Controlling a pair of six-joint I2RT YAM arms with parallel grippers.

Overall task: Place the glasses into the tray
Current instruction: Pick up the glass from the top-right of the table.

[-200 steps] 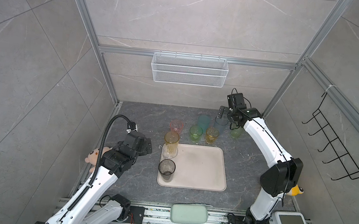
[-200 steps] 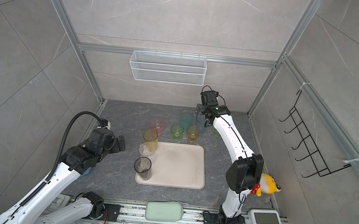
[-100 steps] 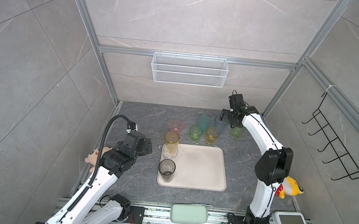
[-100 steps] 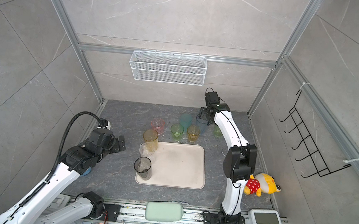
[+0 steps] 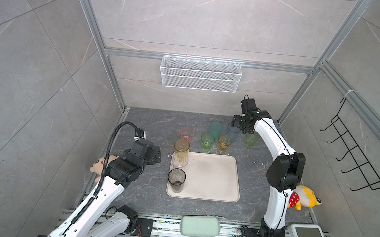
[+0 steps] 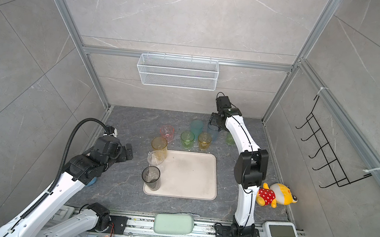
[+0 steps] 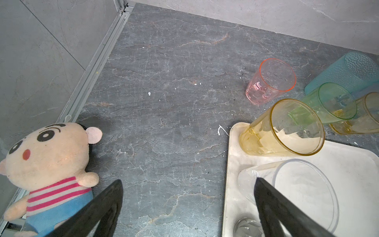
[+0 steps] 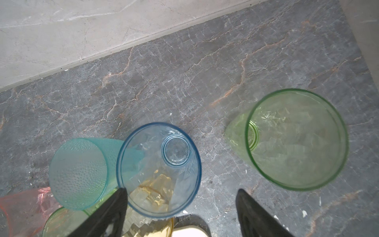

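In both top views the tray [image 5: 211, 180] [image 6: 190, 180] is lying mid-counter, carrying the tall amber glass [image 5: 181, 146], the clear glass [image 5: 179, 162] and the smoky grey glass [image 5: 176, 179] along its left edge; six other glasses [image 5: 207, 141] are standing on the counter behind it; the right gripper [image 5: 240, 128] is hanging over the pale blue glass [image 5: 232, 133]; the left gripper [image 5: 156, 155] is hovering beside the tray. In the left wrist view its fingers [image 7: 272, 207] are gaping wide, holding nothing; in the right wrist view the fingers [image 8: 108, 211] are standing apart, one at the pale blue glass's rim, the other clear of it, gripping nothing.
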